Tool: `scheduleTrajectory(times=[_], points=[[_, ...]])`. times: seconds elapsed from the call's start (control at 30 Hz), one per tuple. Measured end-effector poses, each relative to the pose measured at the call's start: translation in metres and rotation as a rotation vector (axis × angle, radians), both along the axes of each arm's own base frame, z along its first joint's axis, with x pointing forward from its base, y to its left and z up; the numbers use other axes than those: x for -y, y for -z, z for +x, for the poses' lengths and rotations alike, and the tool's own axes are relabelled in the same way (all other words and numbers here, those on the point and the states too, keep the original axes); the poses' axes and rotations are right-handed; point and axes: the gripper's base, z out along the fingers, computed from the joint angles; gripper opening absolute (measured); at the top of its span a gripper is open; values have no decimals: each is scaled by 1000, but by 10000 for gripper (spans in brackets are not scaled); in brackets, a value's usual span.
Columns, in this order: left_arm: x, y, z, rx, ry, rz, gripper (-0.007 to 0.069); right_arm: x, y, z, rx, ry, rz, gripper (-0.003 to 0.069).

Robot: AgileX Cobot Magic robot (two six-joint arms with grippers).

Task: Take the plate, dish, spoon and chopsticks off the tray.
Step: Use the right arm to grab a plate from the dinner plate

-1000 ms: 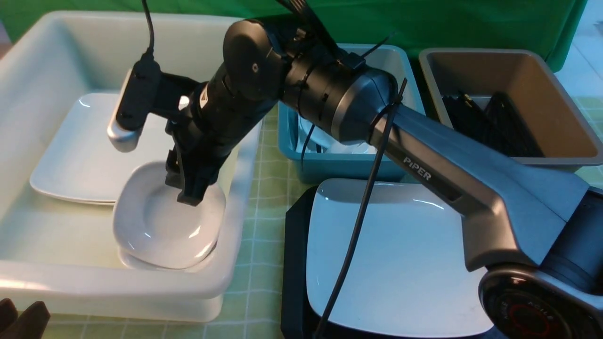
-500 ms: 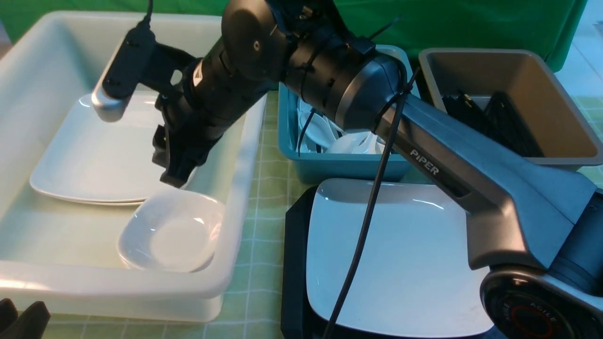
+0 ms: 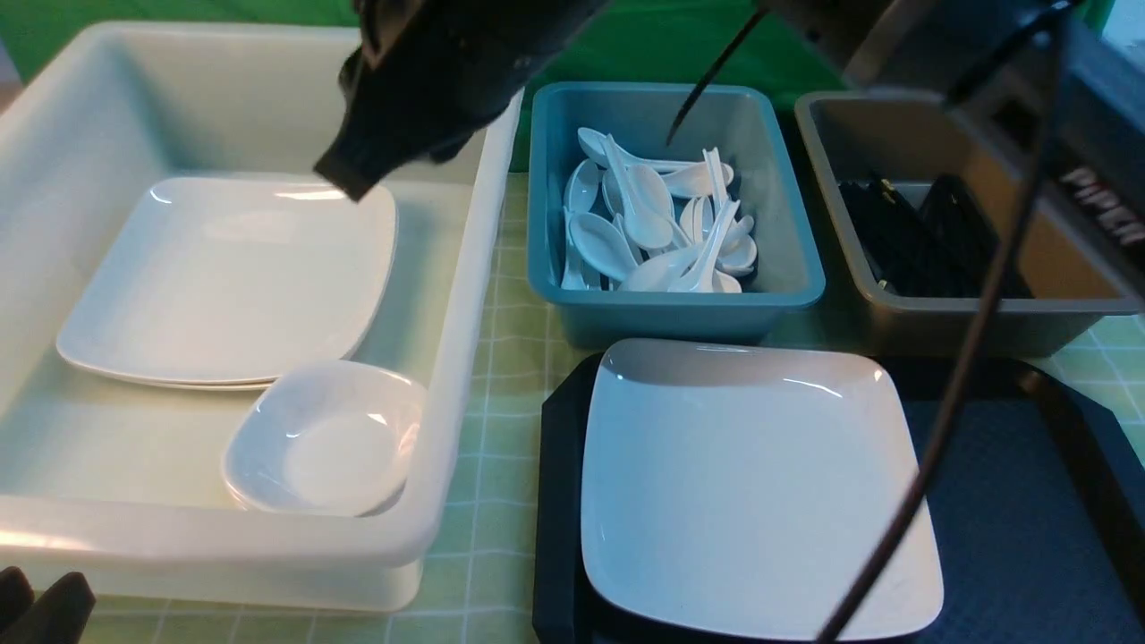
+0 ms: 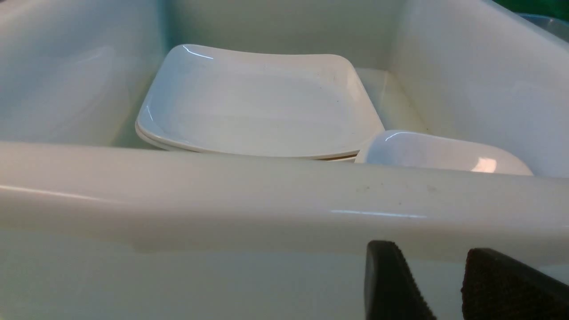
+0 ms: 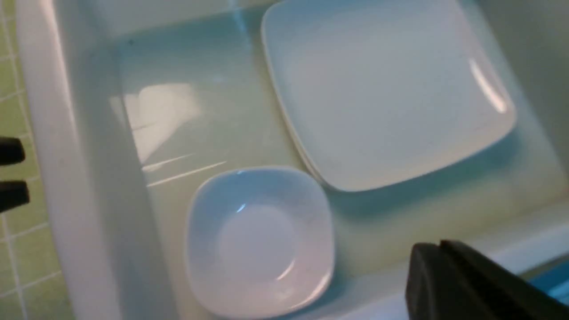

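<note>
Front view: glossy white square plate (image 3: 760,483) on black textured plastic tray (image 3: 1011,537); right end effector (image 3: 344,182) pressed together, left end effector (image 4: 438,266) spread.

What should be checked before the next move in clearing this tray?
1. Right pincer free: ok, shut, empty, above the white tub.
2. Small dish settled: ok, upright in the tub beside the stacked plates.
3. Plate reachable: ok, lying uncovered on the tray.
4. Left pincer ready: ok, open, empty, outside the tub's near wall.
5. Cutlery off the tray: cannot tell; none on its visible part, near edge out of frame.
</note>
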Motion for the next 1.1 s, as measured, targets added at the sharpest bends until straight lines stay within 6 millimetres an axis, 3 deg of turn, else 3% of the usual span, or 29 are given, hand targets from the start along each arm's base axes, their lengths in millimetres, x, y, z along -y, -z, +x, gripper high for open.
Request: scheduleTrajectory(times=[0.2, 0.3, 0.47, 0.7, 0.77, 0.83, 0.87, 1.0, 1.03, 1.07, 1.1], points=[[0, 0, 0, 0, 0, 0, 229, 50, -59, -36, 67, 71, 71, -3], [0, 0, 0, 0, 0, 0, 229, 81, -75, -63, 69, 74, 72, -3], [0, 0, 0, 0, 0, 0, 229, 132, -75, -106, 45, 77, 41, -1], [0, 0, 0, 0, 0, 1, 229, 206, -30, -169, -54, 152, 26, 1], [0, 0, 0, 0, 0, 0, 229, 219, -25, -180, -63, 183, 61, 0], [0, 0, 0, 0, 0, 0, 229, 243, 2, -197, -100, 284, 119, 0], [0, 0, 0, 0, 0, 0, 229, 245, 4, -198, -104, 293, 122, 0], [0, 0, 0, 0, 0, 0, 229, 274, 66, -210, -222, 522, 87, -6], [0, 0, 0, 0, 0, 0, 229, 275, 68, -211, -226, 541, 88, -6], [0, 0, 0, 0, 0, 0, 229, 280, 94, -210, -258, 618, 38, -7], [0, 0, 0, 0, 0, 0, 229, 281, 96, -209, -259, 635, 36, -8]])
